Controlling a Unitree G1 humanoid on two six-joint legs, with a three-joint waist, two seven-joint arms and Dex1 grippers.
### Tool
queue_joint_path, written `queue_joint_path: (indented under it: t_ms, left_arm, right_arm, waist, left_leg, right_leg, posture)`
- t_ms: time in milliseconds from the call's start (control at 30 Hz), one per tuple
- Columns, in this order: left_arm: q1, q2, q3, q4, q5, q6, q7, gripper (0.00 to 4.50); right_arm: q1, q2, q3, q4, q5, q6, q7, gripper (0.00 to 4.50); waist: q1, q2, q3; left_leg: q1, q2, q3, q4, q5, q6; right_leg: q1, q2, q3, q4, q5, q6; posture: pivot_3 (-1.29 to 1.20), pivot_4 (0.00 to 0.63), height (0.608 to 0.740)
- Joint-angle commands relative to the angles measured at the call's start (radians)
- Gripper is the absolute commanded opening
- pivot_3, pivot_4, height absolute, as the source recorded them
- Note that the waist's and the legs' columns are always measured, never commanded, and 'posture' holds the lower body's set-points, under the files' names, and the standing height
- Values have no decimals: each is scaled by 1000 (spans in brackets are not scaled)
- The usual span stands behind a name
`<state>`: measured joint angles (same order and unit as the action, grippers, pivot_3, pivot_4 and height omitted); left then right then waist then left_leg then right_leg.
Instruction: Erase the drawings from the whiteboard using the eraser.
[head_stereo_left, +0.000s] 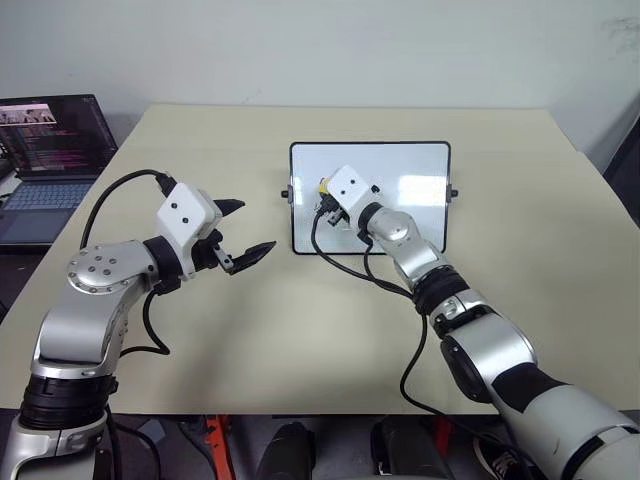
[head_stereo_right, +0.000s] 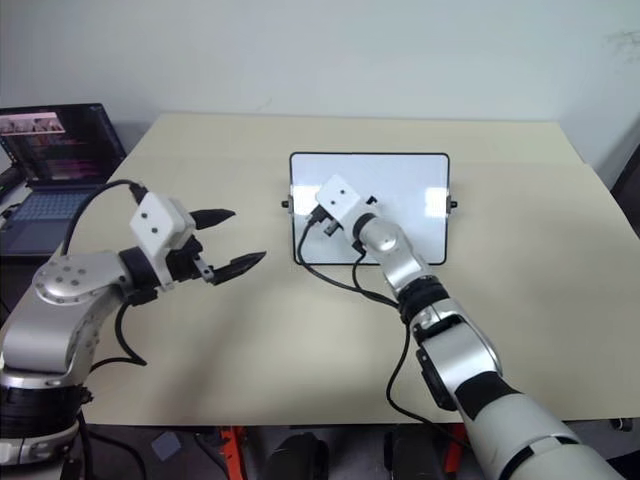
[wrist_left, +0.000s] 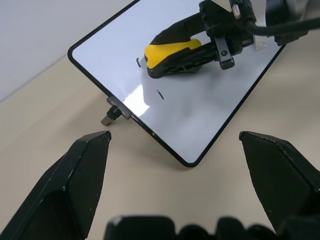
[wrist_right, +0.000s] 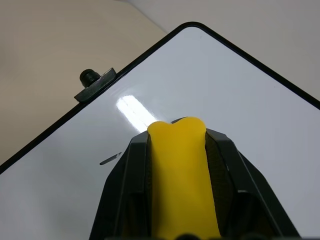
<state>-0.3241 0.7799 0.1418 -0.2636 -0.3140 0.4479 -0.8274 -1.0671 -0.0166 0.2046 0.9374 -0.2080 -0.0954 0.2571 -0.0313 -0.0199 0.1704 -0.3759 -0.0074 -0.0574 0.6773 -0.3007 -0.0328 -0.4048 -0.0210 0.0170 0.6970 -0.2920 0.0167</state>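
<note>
The right pincer (wrist_right: 180, 165) clamps the eraser (wrist_right: 181, 170) by its long sides; light and stiff, its face likely glides over the glossy whiteboard (head_stereo_left: 420, 165) beneath. The left pincer (head_stereo_left: 240, 232) gapes empty.

A beige tabletop (head_stereo_left: 520, 290) against a pale wall (head_stereo_left: 350, 50). At ten o'clock, off the tabletop's edge, an open laptop (head_stereo_left: 45, 165) with a lit screen.

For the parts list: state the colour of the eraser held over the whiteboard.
Yellow: the eraser, clamped between black fingers, shows best in the right wrist view.
</note>
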Motion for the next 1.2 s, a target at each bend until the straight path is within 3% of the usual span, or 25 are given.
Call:
queue_joint_path:
  t_ms: [33,233,700,1200]
  left_arm:
    - [-16,5,6,-14,-7,-17,-3,4500]
    - [-19,4,4,-7,-3,-22,-10,4500]
    - [-6,14,11,-25,-7,-15,-16,4500]
    - [-7,8,9,-29,-9,-11,-7,4500]
  right_arm:
    - [-40,6,-47,-76,36,28,-26,1174]
    - [-79,47,-60,-110,55,52,-51,1174]
    - [-151,156,-47,78,32,-19,-105,1174]
    - [-170,116,-33,192,-9,-44,-140,1174]
  waist:
    - [-1,0,0]
    - [-11,0,0]
    - [-26,0,0]
    - [-26,0,0]
  left_leg:
    - [0,0,0,0,0,0]
    - [-6,1,1,-1,0,0]
    - [-7,1,1,-4,0,0]
    - [-6,1,2,-7,0,-1]
  right_leg:
    - [0,0,0,0,0,0]
    - [-6,0,0,-2,0,0]
    - [-7,0,0,-6,0,0]
    - [-7,0,0,-7,0,0]
  posture:
    - [0,150,740]
    - [0,150,740]
    - [0,150,740]
    - [0,150,740]
